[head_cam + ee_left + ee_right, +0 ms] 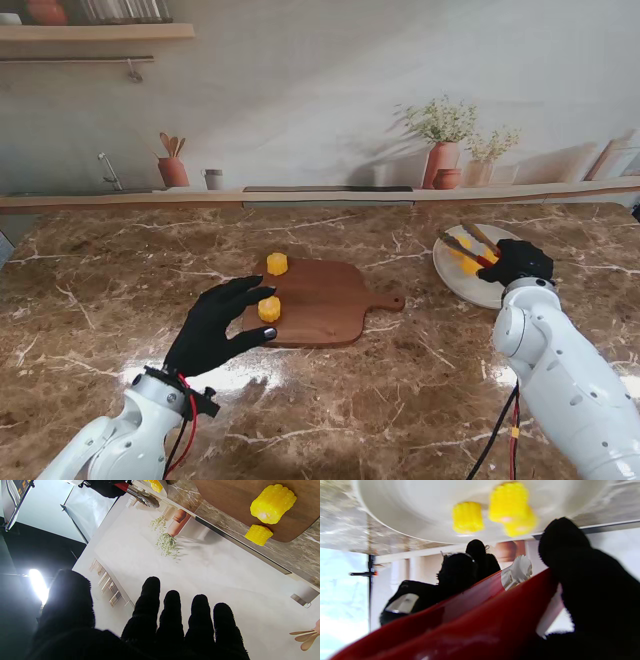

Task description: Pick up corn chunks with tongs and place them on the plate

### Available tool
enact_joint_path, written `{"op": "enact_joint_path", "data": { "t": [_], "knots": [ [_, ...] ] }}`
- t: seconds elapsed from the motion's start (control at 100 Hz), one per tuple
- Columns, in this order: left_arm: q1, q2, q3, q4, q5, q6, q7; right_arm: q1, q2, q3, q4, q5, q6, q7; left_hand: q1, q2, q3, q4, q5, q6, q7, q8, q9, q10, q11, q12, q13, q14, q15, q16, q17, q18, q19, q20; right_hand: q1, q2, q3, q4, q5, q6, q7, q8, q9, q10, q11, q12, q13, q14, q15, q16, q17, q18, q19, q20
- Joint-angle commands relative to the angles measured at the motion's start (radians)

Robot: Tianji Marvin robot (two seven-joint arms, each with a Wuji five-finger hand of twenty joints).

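Three corn chunks (467, 517) lie on the plate (452, 270); two remain on the board (330, 300). Right robot hand (518, 262) grips tongs (466, 246); left robot hand (215, 325) spread, empty.

Bare tabletop (400, 380) lies open between cutting board (330, 300) and plate (455, 275); left hand (215, 325) spreads over the board's near-left edge, beside two corn chunks (269, 309)
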Motion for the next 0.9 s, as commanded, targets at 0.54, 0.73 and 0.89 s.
{"op": "enact_joint_path", "data": {
  "t": [0.54, 0.73, 0.89],
  "knots": [
    [-0.02, 0.01, 0.004, -0.028, -0.003, 0.016, -0.067, -0.071, -0.017, -0.272, -0.16, 0.014, -0.217, -0.021, 0.03, 0.022, -0.026, 0.02, 0.002, -0.029, 0.0, 0.007, 0.001, -0.009, -0.016, -0.011, 0.001, -0.042, -0.02, -0.011, -0.012, -0.016, -0.032, -0.005, -0.029, 0.018, 0.064, 0.049, -0.03, -0.008, -0.034, 0.022, -0.059, -0.002, 0.002, -0.019, -0.035, -0.057, 0.038, 0.002, 0.015, -0.132, 0.117, 0.021],
    [-0.026, 0.012, 0.001, -0.043, 0.0, 0.031, -0.083, -0.013, -0.017, -0.354, -0.131, 0.04, -0.197, 0.035, 0.031, 0.023, -0.025, 0.021, 0.002, -0.029, 0.0, 0.007, 0.0, -0.009, -0.015, -0.01, 0.001, -0.04, -0.019, -0.011, -0.012, -0.015, -0.03, -0.004, -0.054, 0.005, 0.049, 0.044, -0.08, 0.014, -0.058, 0.026, -0.12, 0.003, 0.007, -0.008, -0.075, -0.06, 0.039, 0.01, -0.022, -0.136, 0.1, 0.03],
    [-0.028, 0.014, -0.002, -0.048, -0.002, 0.041, -0.099, -0.045, -0.015, -0.371, -0.16, 0.032, -0.249, 0.02, 0.03, 0.024, -0.025, 0.021, 0.002, -0.029, 0.0, 0.007, -0.001, -0.009, -0.015, -0.01, 0.0, -0.042, -0.02, -0.011, -0.012, -0.015, -0.029, -0.003, -0.057, -0.007, 0.053, 0.044, -0.073, 0.01, -0.056, 0.031, -0.114, 0.002, 0.011, -0.008, -0.072, -0.061, 0.041, 0.01, -0.022, -0.136, 0.098, 0.034]
  ]
}}
